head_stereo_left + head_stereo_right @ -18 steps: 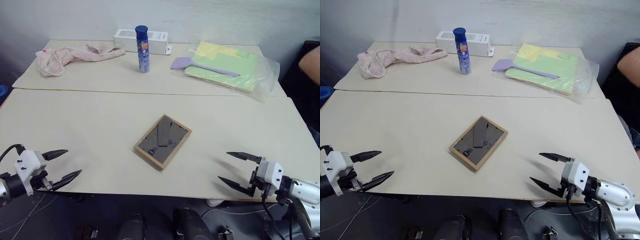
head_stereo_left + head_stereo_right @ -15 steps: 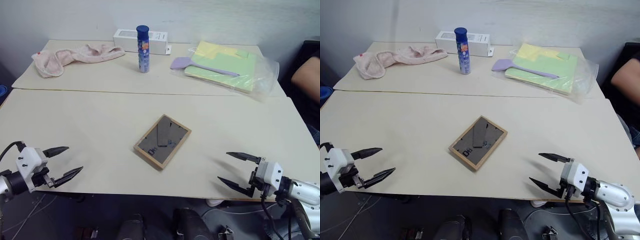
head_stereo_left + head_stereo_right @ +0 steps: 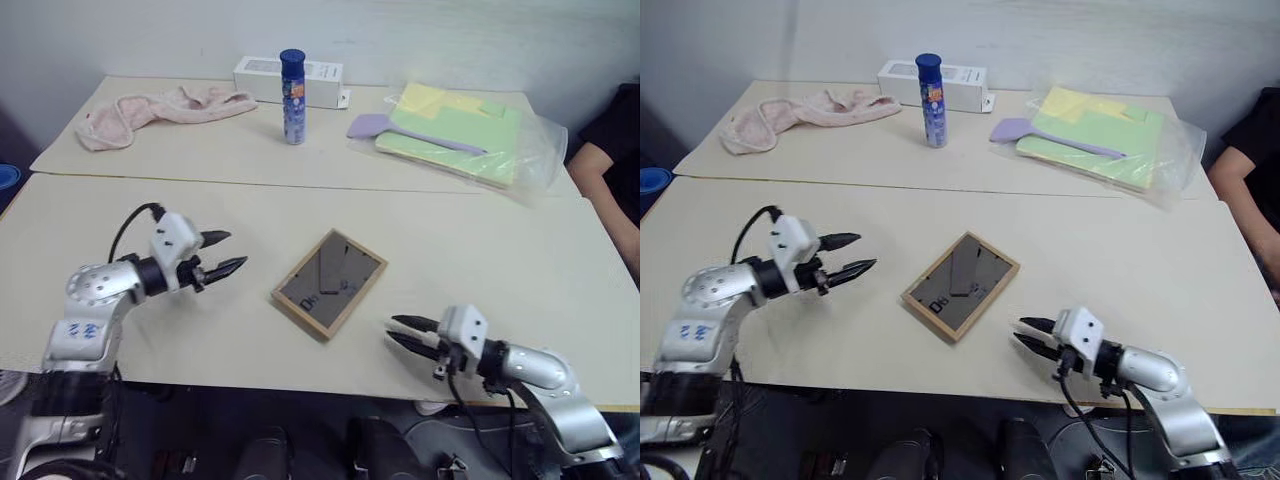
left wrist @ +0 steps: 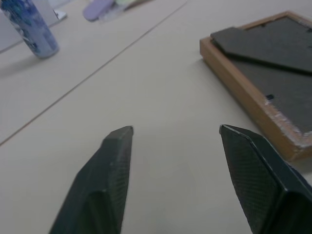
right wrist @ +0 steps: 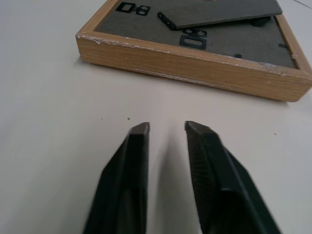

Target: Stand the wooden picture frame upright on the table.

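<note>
The wooden picture frame (image 3: 329, 283) lies flat on the table (image 3: 500, 260), its dark grey back and folded stand facing up. My left gripper (image 3: 225, 253) hovers to the frame's left with its fingers open and empty. In the left wrist view, the left gripper (image 4: 175, 129) points past the frame's (image 4: 258, 73) near corner. My right gripper (image 3: 400, 331) sits low at the table's front edge, just right of the frame's near corner. Its fingers (image 5: 139, 161) stand a narrow gap apart, empty, aimed at the frame's wooden side (image 5: 195, 63).
At the back stand a blue can (image 3: 292, 83) and a white box (image 3: 262, 78). A pink cloth (image 3: 150, 108) lies at the back left. A plastic bag of green and yellow sheets (image 3: 470, 125) with a purple spatula (image 3: 385, 127) is back right. A person's arm (image 3: 612, 170) shows at the right edge.
Both arms have swung inward from the front corners toward the frame. The right gripper's fingers have narrowed from wide open to a small gap. The frame has not moved.
</note>
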